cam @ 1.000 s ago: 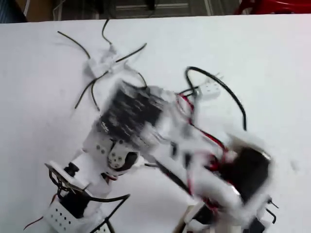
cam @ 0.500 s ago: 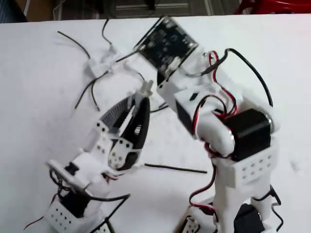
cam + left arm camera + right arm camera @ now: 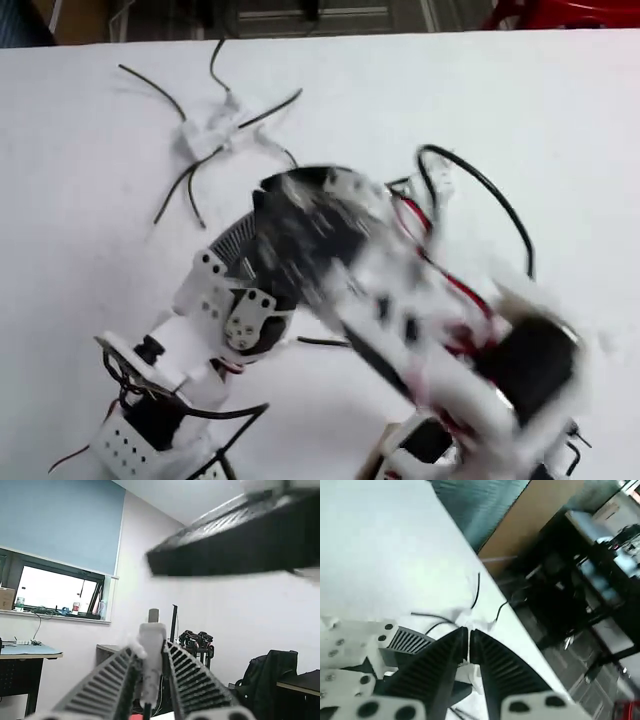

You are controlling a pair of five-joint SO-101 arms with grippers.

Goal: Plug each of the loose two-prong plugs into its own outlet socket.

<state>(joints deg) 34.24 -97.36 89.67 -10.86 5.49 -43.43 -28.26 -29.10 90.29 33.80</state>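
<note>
A white table (image 3: 80,250) is filling the high view, and in the left wrist view a room is showing behind, with a blue blind (image 3: 60,520) hanging over a window (image 3: 55,592) and a desk (image 3: 30,654) standing below it.

The white two-prong plug (image 3: 151,635) is sitting upright in the left gripper (image 3: 150,652), whose ribbed fingers (image 3: 117,680) are clamping it from both sides. It is being held off the table, with the room wall behind it. A thin black lead is hanging down from it between the fingers. The black underside of the right arm (image 3: 240,535) is crossing just above the plug.

From above, the left arm (image 3: 215,310) is rising from the near left corner and pointing toward the middle of the table. The right arm (image 3: 430,330) is leaning over from the near right and covering the left gripper's tip.

The right gripper (image 3: 469,636) is hanging over the left arm. Its two fingers are pressing together at the tips, with nothing showing between them.

At the far left a cluster of white pieces (image 3: 212,130) is lying with black leads spreading out from it; I cannot tell plugs from sockets there. Right of the middle, another white piece (image 3: 437,185) is lying beside a looping black cable (image 3: 500,205). A loose black wire (image 3: 322,342) is lying on the table between the two arms.
</note>
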